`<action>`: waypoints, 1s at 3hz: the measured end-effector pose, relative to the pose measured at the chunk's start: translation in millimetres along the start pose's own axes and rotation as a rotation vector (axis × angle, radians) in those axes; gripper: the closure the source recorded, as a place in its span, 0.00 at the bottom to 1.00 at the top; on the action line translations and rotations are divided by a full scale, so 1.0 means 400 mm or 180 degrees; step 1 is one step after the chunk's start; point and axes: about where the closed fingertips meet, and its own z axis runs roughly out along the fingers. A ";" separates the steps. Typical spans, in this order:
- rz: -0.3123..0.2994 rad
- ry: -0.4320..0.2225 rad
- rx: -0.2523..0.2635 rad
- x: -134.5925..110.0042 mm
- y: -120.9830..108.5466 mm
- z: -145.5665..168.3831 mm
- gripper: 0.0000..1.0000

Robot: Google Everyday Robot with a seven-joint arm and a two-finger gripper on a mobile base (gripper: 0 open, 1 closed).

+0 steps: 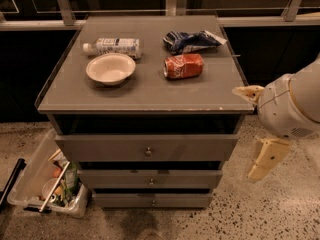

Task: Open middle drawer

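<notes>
One bowl (110,68) atop cabinet (150,91) (hand (252,131) beside)

The gripper (264,124), to the right of the middle drawer (120,179), was cut off at the view's right edge. The drawer's inside was hidden behind its front. In the plastic bin (47,210) left of the drawer, the contents could be partly made out.

Single camera, high, before cabinet (145,91), tilted down, facing drawer fronts. Mid-range: whole top and middle drawer (110,179) in frame. Gripper (257,126) at right edge, beside cabinet, fingers apart.
</notes>
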 end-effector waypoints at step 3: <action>0.0069 -0.0051 -0.0258 0.072 0.105 0.291 0.00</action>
